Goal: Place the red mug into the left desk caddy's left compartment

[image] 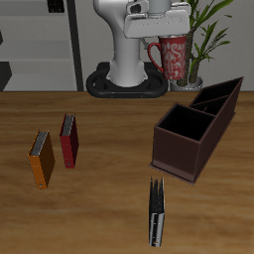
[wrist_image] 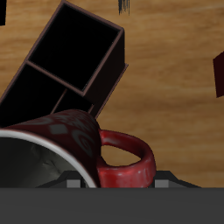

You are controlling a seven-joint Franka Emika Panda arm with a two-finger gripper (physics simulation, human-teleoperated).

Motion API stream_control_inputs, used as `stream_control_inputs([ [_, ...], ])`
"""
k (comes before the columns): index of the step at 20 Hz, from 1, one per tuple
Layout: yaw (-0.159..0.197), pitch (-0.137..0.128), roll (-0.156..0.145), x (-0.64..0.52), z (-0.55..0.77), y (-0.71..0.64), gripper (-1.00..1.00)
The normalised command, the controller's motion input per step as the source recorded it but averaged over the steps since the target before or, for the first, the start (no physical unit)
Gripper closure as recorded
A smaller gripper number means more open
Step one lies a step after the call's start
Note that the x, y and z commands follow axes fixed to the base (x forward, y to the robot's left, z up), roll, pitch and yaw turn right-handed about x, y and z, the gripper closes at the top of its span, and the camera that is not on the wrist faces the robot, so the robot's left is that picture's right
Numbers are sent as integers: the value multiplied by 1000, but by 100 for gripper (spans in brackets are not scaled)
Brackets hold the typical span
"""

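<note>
Red mug (image: pixel 172 57) held high, clear of left desk caddy (image: pixel 194 129)

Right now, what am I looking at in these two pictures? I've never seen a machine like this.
These are simulator renders of a white robot arm at a wooden table. One picture looks at it from the front and above; the other comes from a camera on its gripper. The gripper holds the red mug, raised above the table; up close you see the mug's handle. On the table stand the dark brown left desk caddy, a red book, an orange book and a dark book.
</note>
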Motion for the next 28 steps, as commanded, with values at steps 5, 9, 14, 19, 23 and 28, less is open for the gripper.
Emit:
stream_control_inputs([
  [5,8,-23,-9,-316,-31,244,100],
  [9,-8,-4,-20,-285,-75,251,100],
  [14,-6,-7,-7,-306,-59,238,100],
  [19,36,-20,30,-252,-25,234,100],
  [23,16,-17,17,-242,-49,256,100],
  [28,27,-6,41,-181,-87,312,100],
])
